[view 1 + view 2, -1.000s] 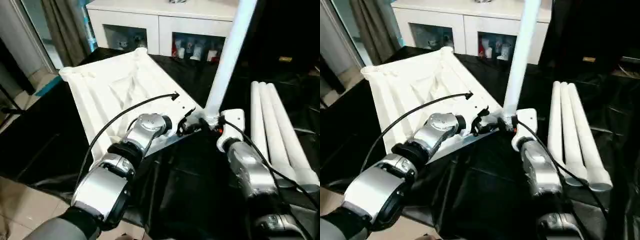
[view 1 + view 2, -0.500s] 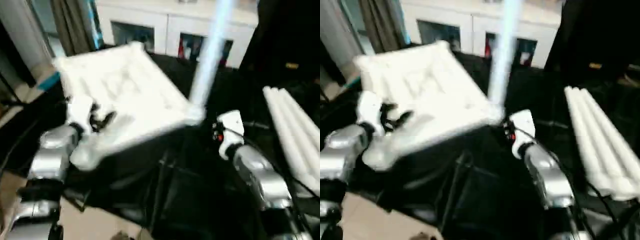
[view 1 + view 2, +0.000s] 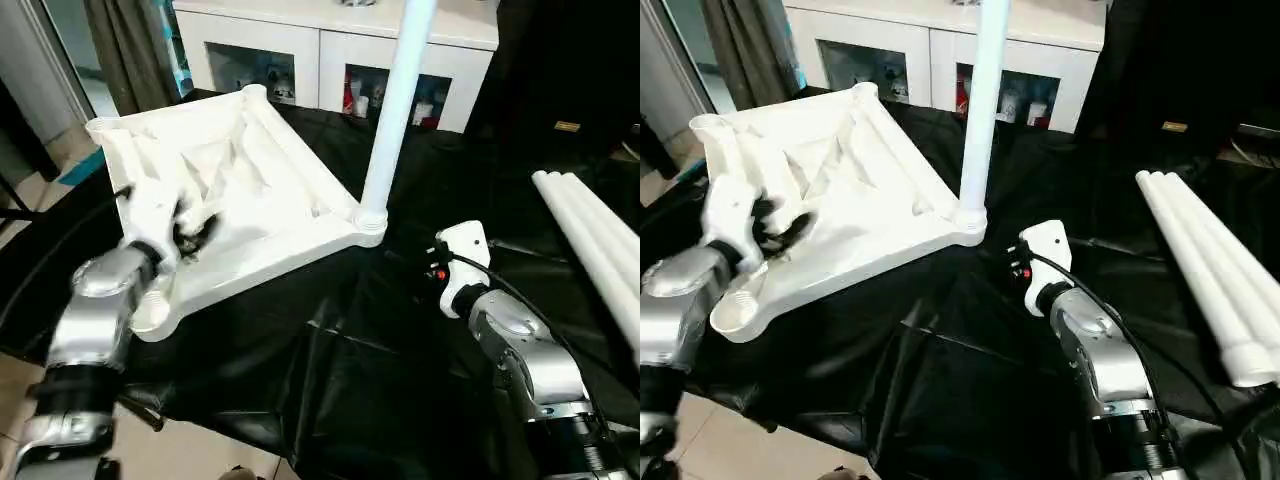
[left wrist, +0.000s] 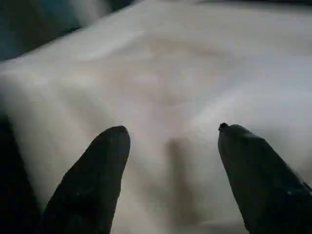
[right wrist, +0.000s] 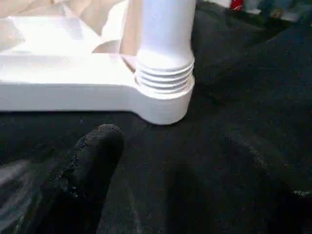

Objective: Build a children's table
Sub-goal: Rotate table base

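The children's table lies upside down on the black cloth, its white ribbed top (image 3: 255, 190) tilted toward me. One white leg (image 3: 395, 100) stands upright in the near right corner socket (image 3: 368, 218). Three loose white legs (image 3: 590, 240) lie side by side at the right. My left gripper (image 3: 195, 225) hovers over the top's near left part, fingers (image 4: 100, 165) spread over the white surface, nothing between them. My right gripper (image 3: 1017, 262) sits a short way in front of the socket, open, with one black finger (image 5: 92, 161) low over the cloth.
The black-covered work table (image 3: 380, 350) ends close to me, with tiled floor (image 3: 20, 390) below at the left. A white cabinet (image 3: 330, 50) stands behind the table and a dark curtain (image 3: 125, 50) hangs at the back left.
My left arm has swung from the socket corner to the top's near left part. My right gripper has drawn back from the leg's foot. The view has also shifted.
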Controlling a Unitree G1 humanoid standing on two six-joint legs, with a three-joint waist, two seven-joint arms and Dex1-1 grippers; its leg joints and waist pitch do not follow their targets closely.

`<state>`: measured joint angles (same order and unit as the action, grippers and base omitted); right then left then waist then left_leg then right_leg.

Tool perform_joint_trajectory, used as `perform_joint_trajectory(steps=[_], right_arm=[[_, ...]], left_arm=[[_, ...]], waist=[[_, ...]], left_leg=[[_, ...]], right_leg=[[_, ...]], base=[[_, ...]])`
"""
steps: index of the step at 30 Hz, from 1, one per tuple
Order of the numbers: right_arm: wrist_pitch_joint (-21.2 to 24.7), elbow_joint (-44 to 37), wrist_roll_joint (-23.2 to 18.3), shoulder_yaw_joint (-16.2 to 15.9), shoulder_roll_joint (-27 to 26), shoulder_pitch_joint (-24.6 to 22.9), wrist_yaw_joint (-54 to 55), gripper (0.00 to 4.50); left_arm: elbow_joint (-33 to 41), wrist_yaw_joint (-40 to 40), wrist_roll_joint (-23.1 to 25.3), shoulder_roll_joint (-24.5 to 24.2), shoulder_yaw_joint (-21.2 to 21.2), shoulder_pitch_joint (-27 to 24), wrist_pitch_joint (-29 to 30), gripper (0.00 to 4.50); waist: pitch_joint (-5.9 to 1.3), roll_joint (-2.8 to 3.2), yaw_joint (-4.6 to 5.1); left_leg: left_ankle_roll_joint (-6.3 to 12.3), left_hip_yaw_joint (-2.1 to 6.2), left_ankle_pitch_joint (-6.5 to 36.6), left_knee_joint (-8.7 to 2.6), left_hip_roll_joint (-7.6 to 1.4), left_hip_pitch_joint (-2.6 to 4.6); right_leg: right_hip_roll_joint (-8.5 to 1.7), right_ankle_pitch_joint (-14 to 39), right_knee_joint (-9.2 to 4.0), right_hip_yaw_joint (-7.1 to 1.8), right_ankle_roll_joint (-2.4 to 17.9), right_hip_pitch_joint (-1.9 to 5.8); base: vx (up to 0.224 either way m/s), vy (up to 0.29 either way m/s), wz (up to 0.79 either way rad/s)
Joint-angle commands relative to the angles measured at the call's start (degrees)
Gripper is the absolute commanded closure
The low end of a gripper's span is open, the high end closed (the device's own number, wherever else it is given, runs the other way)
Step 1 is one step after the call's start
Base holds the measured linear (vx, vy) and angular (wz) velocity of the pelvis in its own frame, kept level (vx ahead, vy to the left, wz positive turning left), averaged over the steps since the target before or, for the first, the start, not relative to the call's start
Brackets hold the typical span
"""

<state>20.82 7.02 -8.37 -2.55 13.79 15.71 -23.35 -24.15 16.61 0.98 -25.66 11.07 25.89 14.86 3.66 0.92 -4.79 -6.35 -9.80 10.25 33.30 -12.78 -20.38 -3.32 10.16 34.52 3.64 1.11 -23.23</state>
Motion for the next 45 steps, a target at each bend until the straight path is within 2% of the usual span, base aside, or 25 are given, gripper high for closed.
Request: perform_joint_trajectory(steps=[1, 3, 6, 8, 10, 14, 19, 23, 24, 25, 26, 28, 29, 31, 33, 34, 37, 38, 39, 42, 43, 45], right_arm=[[0.8, 0.2, 0.18, -0.59, 0.23, 0.58, -0.29, 0.89], [0.91, 0.55, 0.34, -0.72, -0.19, 1.04, -0.24, 0.89], [0.89, 1.23, 0.74, -1.36, -0.81, 1.47, -0.36, 0.89], [0.91, 1.26, 0.76, -1.47, -0.9, 1.49, -0.39, 0.89], [1.14, 1.29, 0.75, -1.95, -1.07, 1.56, -0.57, 0.89], [1.05, 1.76, 1.12, -2.4, -1.09, 1.91, -0.73, 0.89], [0.92, 2.21, 1.3, -2.64, -0.95, 2.2, -0.85, 0.89], [0.93, 2.01, 1.36, -2.77, -0.67, 1.84, -0.87, 0.89], [0.93, 1.99, 1.37, -2.77, -0.65, 1.81, -0.89, 0.89], [0.94, 1.83, 1.46, -2.71, -0.48, 1.54, -1.07, 0.89], [0.9, 1.82, 1.5, -2.69, -0.41, 1.46, -1.16, 0.89], [0.75, 1.91, 1.58, -2.64, -0.3, 1.4, -1.34, 0.89], [0.75, 1.91, 1.58, -2.64, -0.3, 1.4, -1.34, 0.89], [0.62, 2.1, 1.62, -2.52, -0.1, 1.38, -1.54, 0.89], [0.61, 2.14, 1.7, -2.4, 0.11, 1.3, -1.58, 0.89], [0.67, 2.07, 1.73, -2.37, 0.2, 1.24, -1.55, 0.89], [0.76, 1.94, 1.75, -2.33, 0.34, 1.16, -1.5, 0.89], [0.78, 1.89, 1.78, -2.28, 0.49, 1.08, -1.46, 0.89], [0.75, 1.9, 1.8, -2.24, 0.58, 1.04, -1.46, 0.89], [1.12, 1.04, 1.77, -2.02, 0.86, 0.59, -1.38, 0.89], [1.2, 0.85, 1.76, -1.95, 0.94, 0.5, -1.36, 0.89], [1.78, -0.52, 1.67, -1.25, 1.48, -0.2, -0.89, 0.89]], left_arm=[[-1.75, -6.24, 2.65, -2.21, 2.32, 1.73, 0.11, 1.22], [-2.57, -9.19, 4.44, -3.87, 3.32, 1.64, 0.47, 1.22], [-3.18, -10.2, 4.91, -5.38, 4.55, 1.06, 2.91, 1.22], [-3.31, -10.31, 5.02, -5.57, 4.53, 0.95, 3.3, 1.22], [-4.38, -10.44, 5.07, -6.3, 3.63, 0.69, 4.67, 1.22], [-6.94, -4.55, 3.71, -5.78, 0.9, 0.3, 6.64, 1.22], [-6.23, 2.53, 3.61, -5.88, -2.73, -1.29, 11.51, 1.22], [-2.67, 9.34, 2.19, -6.69, -6.51, -3.52, 15.84, 1.22], [-2.37, 9.91, 2.02, -6.73, -6.76, -3.67, 15.87, 1.22], [1.1, 15.51, -0.02, -7.05, -8.85, -5.05, 16.15, 1.22], [2.19, 17.33, -0.65, -7.15, -9.4, -5.48, 15.74, 1.22], [4.14, 20.04, -1.76, -7.2, -10.09, -6.08, 16.02, 1.22], [4.14, 20.04, -1.76, -7.2, -10.09, -6.08, 16.02, 1.22], [6.06, 23.59, -2.67, -7.23, -11.44, -6.81, 13.29, 1.22], [7.96, 26.45, -3.48, -7.1, -13.02, -7.38, 12.16, 1.22], [8.78, 28.22, -3.44, -6.62, -14.72, -7.49, 9.69, 1.22], [7.88, 28.52, -2.74, -4.86, -16.29, -6.39, 6.91, 1.22], [6.35, 28.37, -2.44, -2.67, -17.66, -4.86, 5.09, 1.22], [5.7, 28.23, -2.32, -1.81, -18.2, -4.26, 4.62, 1.22], [2.32, 27.75, -0.45, 1.32, -21.12, -1.85, 1.66, 1.22], [1.69, 27.7, -0.17, 1.93, -21.69, -1.4, 1.18, 1.22], [-3.31, 27.01, 1.62, 6.28, -24.67, 1.62, -2.14, 1.22]], waist=[[-4.2, 0.25, 0.01], [-4.27, 0.31, -0.13], [-4.36, 0.4, -0.16], [-4.38, 0.55, -0.24], [-4.35, 0.36, -0.36], [-4.32, 0.38, -0.45], [-4.2, 0.28, -0.31], [-4.17, 0.36, -0.45], [-4.03, 0.34, -0.41], [-4.03, 0.23, -0.44], [-4.06, 0.21, -0.5], [-3.98, 0.33, -0.63], [-4.03, 0.33, -0.66], [-3.97, 0.16, -0.68], [-4.02, 0.12, -0.54], [-4.05, 0.11, -0.55], [-4.06, 0.11, -0.49], [-4.09, 0.1, -0.48], [-4.14, 0.11, -0.59], [-4.27, 0.05, -0.52], [-4.25, 0.33, -0.45], [-4.31, 0.27, -0.1]], left_leg=[[1.29, -0.07, 10.33, -3.51, 0.22, 0.2], [1.25, 0.0, 9.92, -3.47, 0.15, 0.27], [0.95, 0.09, 8.76, -3.4, 0.01, 0.17], [0.96, 0.0, 9.09, -3.34, -0.01, 0.38], [0.81, -0.05, 9.98, -3.4, 0.04, 0.34], [0.24, 0.05, 11.11, -3.52, 0.12, 0.26], [-0.13, 0.09, 12.24, -3.59, 0.11, 0.28], [-0.17, 0.1, 13.33, -3.68, -0.1, 0.48], [-0.07, 0.04, 13.7, -3.71, 0.02, 0.46], [-0.1, 0.02, 13.94, -3.75, -0.02, 0.54], [-0.17, 0.12, 13.49, -3.83, -0.12, 0.39], [-0.31, -0.09, 14.59, -3.8, -0.08, 0.72], [-0.34, -0.05, 14.55, -3.8, -0.08, 0.69], [-0.3, 0.04, 14.37, -3.93, -0.04, 0.4], [-0.29, 0.02, 13.84, -3.91, -0.02, 0.3], [-0.21, 0.01, 13.63, -3.86, -0.01, 0.35], [-0.05, -0.06, 12.98, -3.8, 0.03, 0.31], [-0.13, -0.08, 12.98, -3.78, -0.01, 0.29], [-0.17, -0.25, 13.17, -3.64, 0.06, 0.58], [-0.21, -0.08, 12.1, -3.66, 0.12, 0.15], [-0.21, -0.1, 12.05, -3.57, 0.16, 0.17], [-0.03, -0.2, 11.62, -3.4, 0.33, 0.15]], right_leg=[[-3.25, 9.36, -3.6, -2.47, 7.85, 3.11], [-3.26, 8.8, -3.44, -2.43, 8.04, 3.07], [-3.31, 6.54, -2.93, -2.44, 9.37, 2.96], [-3.3, 6.23, -2.98, -2.46, 9.84, 2.71], [-3.31, 6.32, -3.03, -2.46, 10.03, 2.73], [-3.56, 8.11, -3.23, -2.54, 9.37, 2.8], [-3.68, 9.74, -3.4, -2.6, 9.44, 2.76], [-3.8, 11.42, -3.5, -2.68, 9.65, 2.59], [-3.58, 12.0, -3.6, -2.65, 9.6, 2.47], [-3.64, 12.32, -3.65, -2.66, 9.56, 2.47], [-3.81, 12.48, -3.53, -2.71, 9.65, 2.56], [-3.58, 12.82, -3.67, -2.75, 9.83, 2.2], [-3.61, 12.64, -3.61, -2.75, 9.81, 2.28], [-3.73, 13.08, -3.72, -2.75, 9.37, 2.55], [-3.72, 13.2, -3.65, -2.76, 8.92, 2.66], [-3.69, 13.29, -3.72, -2.77, 8.73, 2.64], [-3.6, 12.66, -3.75, -2.78, 8.69, 2.65], [-3.6, 12.43, -3.68, -2.77, 8.71, 2.69], [-3.53, 12.49, -3.9, -2.82, 8.66, 2.54], [-3.54, 11.21, -3.71, -2.76, 8.29, 3.01], [-3.5, 11.01, -3.73, -2.78, 8.2, 2.94], [-3.32, 10.08, -3.96, -2.75, 8.09, 3.06]], base=[[0.0, 0.0, 0.0], [0.0, 0.0, 0.0], [0.0, 0.0, 0.0], [0.0, 0.0, 0.0], [0.0, 0.0, 0.0], [0.0, 0.0, 0.0], [0.0, 0.0, 0.0], [0.0, 0.0, 0.0], [0.0, 0.0, 0.0], [0.0, 0.0, 0.0], [0.0, 0.0, 0.0], [0.0, 0.0, 0.0], [0.0, 0.0, 0.0], [0.0, 0.0, 0.0], [0.0, 0.0, 0.0], [0.0, 0.0, 0.0], [0.0, 0.0, 0.0], [0.0, 0.0, 0.0], [0.0, 0.0, 0.0], [0.0, 0.0, 0.0], [0.0, 0.0, 0.0], [0.0, 0.0, 0.0]])
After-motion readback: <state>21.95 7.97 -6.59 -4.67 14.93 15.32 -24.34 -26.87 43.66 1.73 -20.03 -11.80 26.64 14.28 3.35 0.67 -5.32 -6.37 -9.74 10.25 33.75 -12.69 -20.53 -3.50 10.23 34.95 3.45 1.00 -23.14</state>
